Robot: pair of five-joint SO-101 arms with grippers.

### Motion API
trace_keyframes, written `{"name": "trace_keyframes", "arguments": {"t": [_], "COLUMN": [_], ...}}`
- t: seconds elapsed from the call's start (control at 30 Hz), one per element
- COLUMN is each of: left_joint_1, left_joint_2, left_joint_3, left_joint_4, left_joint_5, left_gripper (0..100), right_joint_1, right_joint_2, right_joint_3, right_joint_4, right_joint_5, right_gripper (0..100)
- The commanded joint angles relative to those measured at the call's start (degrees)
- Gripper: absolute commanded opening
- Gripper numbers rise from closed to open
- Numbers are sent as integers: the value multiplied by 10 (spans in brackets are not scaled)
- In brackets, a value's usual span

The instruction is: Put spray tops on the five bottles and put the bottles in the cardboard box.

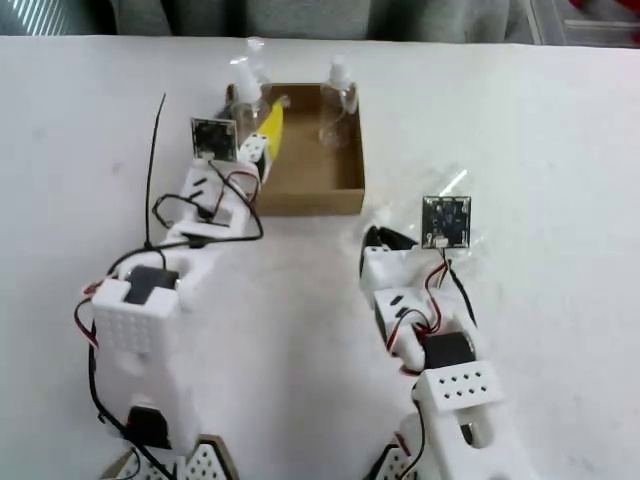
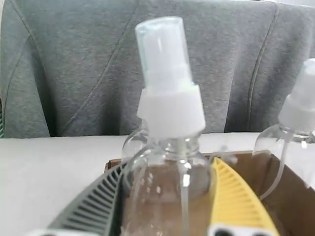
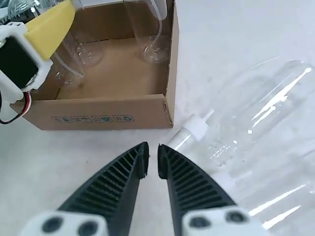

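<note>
From the right wrist camera, my right gripper [image 3: 151, 158] sits at the bottom centre of the frame. Its black fingers are drawn almost together, with only a sliver between the tips and nothing caught there. Just beyond it, toward the right of that frame, a clear loose bottle [image 3: 256, 103] lies on its side on the white table [image 3: 74, 152]. Its white spray top [image 3: 194, 130] points at the fingertips, and a second lying bottle [image 3: 280, 196] is at the lower right. Farther off, in the upper left, is the cardboard box [image 3: 98, 110]. In the high view my left gripper [image 1: 255, 125] reaches into the left part of the box, in the upper middle of the frame. In the left wrist camera its grey and yellow fingers pinch a clear held bottle [image 2: 167, 206] upright at frame centre, with a white sprayer cap [image 2: 170, 105] on it. I cannot tell whether its base touches the box floor. Right behind it stands another bottle [image 2: 132, 145], and a capped bottle [image 2: 290, 128] stands at the right edge. Grey cloth [image 2: 74, 64] fills the background.
</note>
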Motion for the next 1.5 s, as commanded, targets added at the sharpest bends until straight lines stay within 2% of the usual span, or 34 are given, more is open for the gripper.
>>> {"name": "trace_keyframes", "arguments": {"t": [0.0, 0.1, 0.3, 1.47], "left_joint_1": [4, 3, 3, -1], "left_joint_2": [6, 12, 13, 60], "left_joint_3": [-43, -53, -55, -100], "left_joint_4": [-11, -10, -1, -3], "left_joint_5": [-2, 1, -2, -3], "left_gripper": [187, 230, 190, 193], "right_joint_1": [1, 1, 0, 1], "right_joint_2": [-10, -10, -10, -10], "right_joint_3": [-4, -4, -4, -4], "right_joint_4": [-12, -12, -12, -12], "right_joint_5": [7, 7, 7, 7], "right_gripper": [19, 19, 19, 19]}}
